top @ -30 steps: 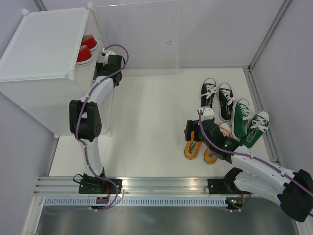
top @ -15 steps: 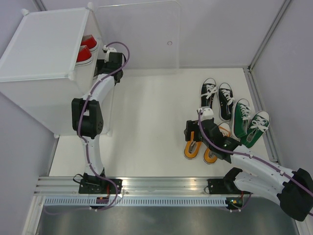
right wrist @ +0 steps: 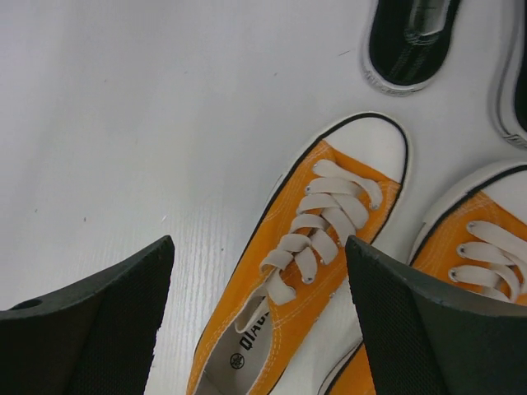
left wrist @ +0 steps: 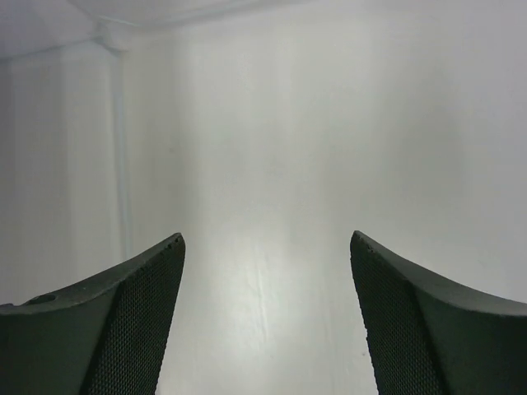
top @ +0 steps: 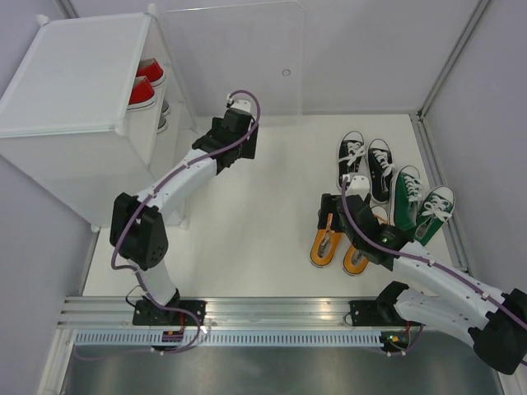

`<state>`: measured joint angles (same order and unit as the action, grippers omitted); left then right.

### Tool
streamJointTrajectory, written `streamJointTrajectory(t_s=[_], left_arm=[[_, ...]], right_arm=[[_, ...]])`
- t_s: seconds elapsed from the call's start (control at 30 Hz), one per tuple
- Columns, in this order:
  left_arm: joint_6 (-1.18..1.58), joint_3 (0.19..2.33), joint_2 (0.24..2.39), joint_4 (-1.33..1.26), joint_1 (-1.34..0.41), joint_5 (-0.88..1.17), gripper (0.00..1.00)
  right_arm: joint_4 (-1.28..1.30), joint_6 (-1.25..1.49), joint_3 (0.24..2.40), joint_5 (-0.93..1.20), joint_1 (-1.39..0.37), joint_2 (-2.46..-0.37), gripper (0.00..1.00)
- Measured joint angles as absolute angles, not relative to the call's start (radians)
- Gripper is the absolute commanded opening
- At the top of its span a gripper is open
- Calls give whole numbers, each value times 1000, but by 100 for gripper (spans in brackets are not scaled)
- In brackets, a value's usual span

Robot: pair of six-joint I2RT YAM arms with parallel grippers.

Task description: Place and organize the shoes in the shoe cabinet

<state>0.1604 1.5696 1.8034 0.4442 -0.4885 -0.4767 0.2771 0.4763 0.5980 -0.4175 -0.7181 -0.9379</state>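
Note:
The white shoe cabinet (top: 70, 90) stands at the far left with its clear door panel (top: 235, 58) swung open. Red shoes (top: 142, 86) sit on its upper shelf, and grey toes (top: 162, 115) show just below them. At the right lie the black pair (top: 366, 160), the green pair (top: 420, 206) and the orange pair (top: 329, 247). My left gripper (top: 244, 130) (left wrist: 265, 247) is outside the cabinet by the door panel, open and empty. My right gripper (top: 331, 220) (right wrist: 259, 247) hovers open over the left orange shoe (right wrist: 305, 271), not touching it.
Grey walls enclose the white table (top: 263, 214); a raised rail (top: 432, 181) runs along its right side near the green shoes. The second orange shoe (right wrist: 478, 247) and a black heel (right wrist: 408, 41) lie close to my right fingers.
My left arm has pulled out of the cabinet and swung right toward the door panel, its jaws spreading wider. My right gripper has shifted slightly up and right over the orange shoes.

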Motion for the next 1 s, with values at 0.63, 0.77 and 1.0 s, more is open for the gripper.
streamJointTrajectory(t_s=[0.63,0.77,1.0], left_arm=[[251,1077,1084,632,-564,-147,97],[249,986,1060,632,-564,-156,97],[241,953,1061,628,-564,-157,96]], right_arm=[[705,786,633,-550,-443,-945,64],[731,851,613,-522,-427,-985,55],[759,953,561,-507,-421,-926,54]])
